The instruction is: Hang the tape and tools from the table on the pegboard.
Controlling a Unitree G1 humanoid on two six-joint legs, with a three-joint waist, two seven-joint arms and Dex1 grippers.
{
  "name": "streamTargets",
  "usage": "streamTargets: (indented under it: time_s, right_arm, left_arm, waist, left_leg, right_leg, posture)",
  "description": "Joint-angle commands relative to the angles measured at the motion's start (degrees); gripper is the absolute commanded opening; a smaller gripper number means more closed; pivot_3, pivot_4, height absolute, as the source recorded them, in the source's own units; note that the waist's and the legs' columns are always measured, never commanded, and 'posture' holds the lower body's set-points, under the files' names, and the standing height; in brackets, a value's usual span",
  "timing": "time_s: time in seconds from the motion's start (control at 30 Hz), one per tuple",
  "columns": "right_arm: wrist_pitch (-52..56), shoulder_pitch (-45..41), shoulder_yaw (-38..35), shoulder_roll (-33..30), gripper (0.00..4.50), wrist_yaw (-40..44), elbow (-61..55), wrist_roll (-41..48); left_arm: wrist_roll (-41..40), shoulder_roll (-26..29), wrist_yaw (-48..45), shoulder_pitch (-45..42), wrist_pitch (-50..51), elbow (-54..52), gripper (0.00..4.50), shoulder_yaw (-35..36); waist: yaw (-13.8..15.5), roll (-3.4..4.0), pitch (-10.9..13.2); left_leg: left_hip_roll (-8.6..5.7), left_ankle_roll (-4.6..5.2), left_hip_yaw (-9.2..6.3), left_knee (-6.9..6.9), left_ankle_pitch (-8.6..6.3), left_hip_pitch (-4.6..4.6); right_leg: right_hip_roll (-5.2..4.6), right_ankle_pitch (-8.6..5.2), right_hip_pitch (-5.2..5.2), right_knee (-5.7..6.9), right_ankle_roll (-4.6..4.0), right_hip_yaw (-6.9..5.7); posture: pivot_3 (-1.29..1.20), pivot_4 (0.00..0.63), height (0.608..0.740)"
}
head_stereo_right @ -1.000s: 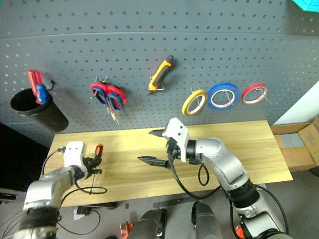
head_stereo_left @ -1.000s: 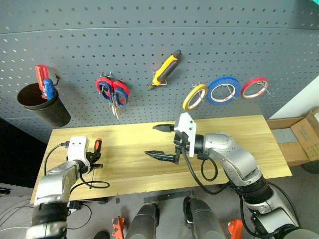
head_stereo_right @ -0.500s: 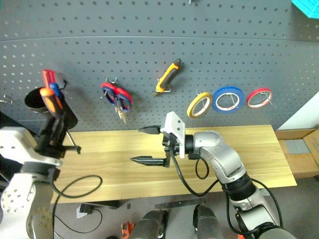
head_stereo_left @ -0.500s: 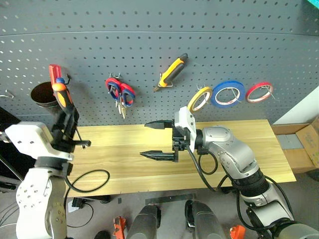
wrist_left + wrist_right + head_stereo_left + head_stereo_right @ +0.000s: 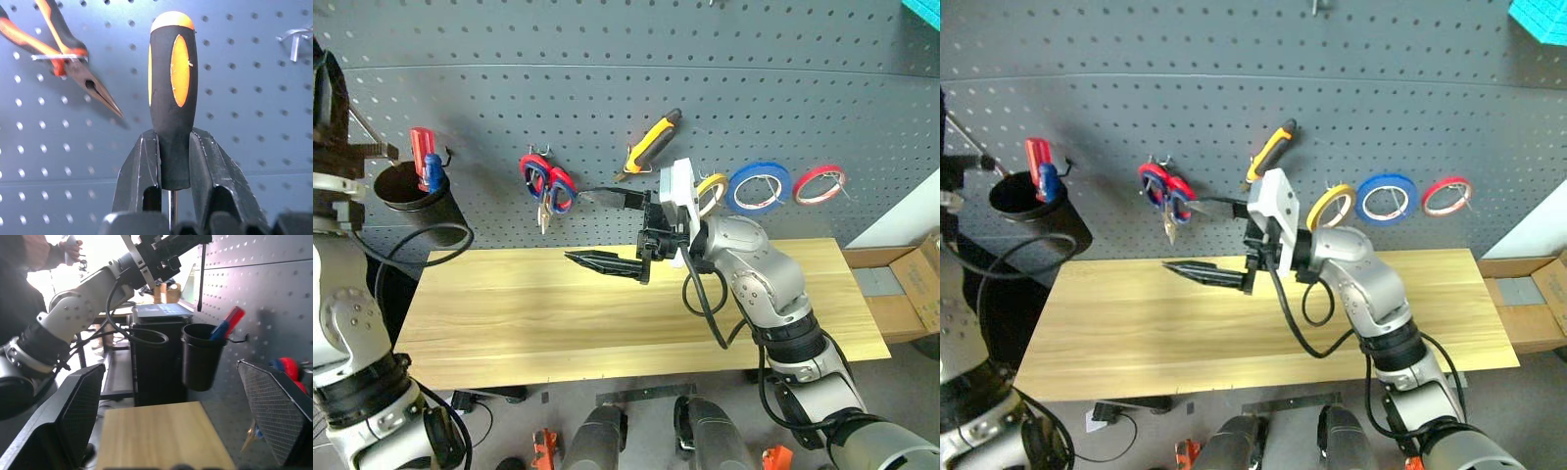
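Dark grey perforated pegboard (image 5: 254, 73) faces the left gripper (image 5: 173, 147), clamped on the orange-and-black-handled screwdriver (image 5: 172, 93), handle up, shaft down toward the black cup; orange-handled pliers (image 5: 63, 54) hang beside. Right gripper (image 5: 607, 230) gapes empty above the light wooden table (image 5: 607, 313).

Counter (image 5: 558, 313): pale, smooth wood grain. Pegboard (image 5: 783, 88): matt grey perforated metal. Screwdriver (image 5: 172, 93) in left gripper (image 5: 173, 171): rubbery matt handle, metal shaft.
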Motion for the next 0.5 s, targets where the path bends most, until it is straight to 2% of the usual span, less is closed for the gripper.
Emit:
streamTargets:
  time_s: [0.03, 0.23, 0.37, 0.5]
  right_arm:
    - [-2.0, -1.5, -1.2, 0.7, 4.50, -1.4, -0.7, -0.5]
    - [-1.6, -1.2, -1.2, 0.0, 4.50, -2.8, -1.5, -0.7]
    - [-1.5, -1.0, -0.9, -0.3, 4.50, -3.3, -1.9, -0.6]
    - [-1.5, -0.8, -0.6, -0.6, 4.50, -3.4, -1.6, -0.9]
  left_arm:
    - [3.6, 0.6, -0.6, -1.0, -5.6, 7.2, 0.45, -1.7]
    - [4.8, -2.5, -1.1, 0.7, -10.6, 13.3, 0.45, -3.5]
    - [1.3, -3.8, -3.2, 2.4, -7.1, 11.9, 0.45, -3.9]
    - [-1.1, -4.3, -3.9, 4.6, -7.0, 10.5, 1.81, -2.9]
  waist:
    - [0.0, -0.01, -0.2]
    - [-0.1, -0.13, -0.3]
    - [-0.2, -0.12, -0.4]
    - [-0.2, -0.13, -0.5]
  left_leg:
    - [0.00, 0.00, 0.05, 0.00, 0.00, 0.00]
    - [0.01, 0.00, 0.06, 0.01, 0.00, -0.03]
    - [0.02, 0.00, 0.07, 0.02, 0.00, -0.06]
    - [0.04, 0.00, 0.08, 0.02, 0.00, -0.05]
  right_leg:
    - [0.00, 0.00, -0.03, 0.01, 0.00, 0.02]
    - [-0.01, 0.01, -0.10, 0.04, 0.00, 0.03]
    - [-0.01, 0.01, -0.13, 0.05, 0.00, 0.04]
    - [-0.01, 0.01, -0.14, 0.07, 0.00, 0.07]
  posture:
    - [0.11, 0.169, 0.740]
    - [0.09, 0.174, 0.740]
    - [0.09, 0.175, 0.740]
    - [0.08, 0.173, 0.740]
